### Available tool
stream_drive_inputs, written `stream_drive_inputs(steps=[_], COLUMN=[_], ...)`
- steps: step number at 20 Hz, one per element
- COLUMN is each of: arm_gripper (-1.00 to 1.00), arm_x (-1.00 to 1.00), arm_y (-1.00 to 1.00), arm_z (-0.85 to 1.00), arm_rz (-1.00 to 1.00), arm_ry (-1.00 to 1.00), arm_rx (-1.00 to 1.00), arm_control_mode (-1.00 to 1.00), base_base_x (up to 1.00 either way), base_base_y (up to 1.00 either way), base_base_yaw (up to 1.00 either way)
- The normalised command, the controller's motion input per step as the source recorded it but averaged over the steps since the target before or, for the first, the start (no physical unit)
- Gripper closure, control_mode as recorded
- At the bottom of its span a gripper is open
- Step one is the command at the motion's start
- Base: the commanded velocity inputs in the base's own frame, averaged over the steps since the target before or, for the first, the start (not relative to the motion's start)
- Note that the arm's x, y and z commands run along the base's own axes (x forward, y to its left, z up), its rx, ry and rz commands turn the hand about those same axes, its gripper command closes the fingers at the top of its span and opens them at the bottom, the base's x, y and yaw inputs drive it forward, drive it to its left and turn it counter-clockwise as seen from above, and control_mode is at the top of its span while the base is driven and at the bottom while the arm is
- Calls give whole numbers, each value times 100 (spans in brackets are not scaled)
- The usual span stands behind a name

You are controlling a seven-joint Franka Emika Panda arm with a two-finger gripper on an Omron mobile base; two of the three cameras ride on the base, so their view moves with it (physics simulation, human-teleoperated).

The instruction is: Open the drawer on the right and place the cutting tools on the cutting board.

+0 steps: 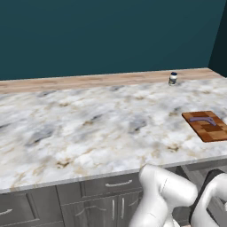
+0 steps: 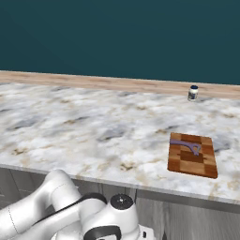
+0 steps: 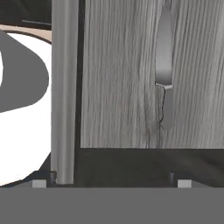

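The drawer [image 3: 131,87] stands open beneath the hand, its pale grey wood-grain floor exposed and its dark wall running along the 9 o'clock side of the hand view. A knife [image 3: 164,70], grey blade and short handle, lies flat on that floor toward 1 o'clock, well apart from the fingertips [image 3: 183,183], which stand spread wide and empty at the bottom edge. On the marble counter [image 2: 93,126], the checkered cutting board [image 2: 193,164] already carries one purple peeler [image 2: 186,145]; a small dark-capped jar [image 2: 192,93] stands at 12 o'clock from the board. Judged stage: fetching the remaining tool. The next move calls for descending over the knife handle, jaws aligned across it.
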Motion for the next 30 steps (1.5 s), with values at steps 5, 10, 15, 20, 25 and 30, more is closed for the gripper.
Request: stream_drive_inputs(steps=[5,10,15,20,25,30], arm_gripper=[-100,-100,-100,-100,-100,-100], arm_x=[16,17,15,6,0,0], arm_y=[-42,-39,-38,-38,-23,-10], arm_z=[-17,-20,-21,-24,-25,-22], arm_rz=[0,0,0,0,0,0], arm_ry=[2,3,4,4,0,0], arm_rx=[0,0,0,0,5,6], arm_control_mode=[-100,-100,-100,-100,-100,-100], base_base_x=[0,0,0,0,0,0], base_base_y=[0,0,0,0,0,0], base_base_yaw=[0,0,0,0,0,0])
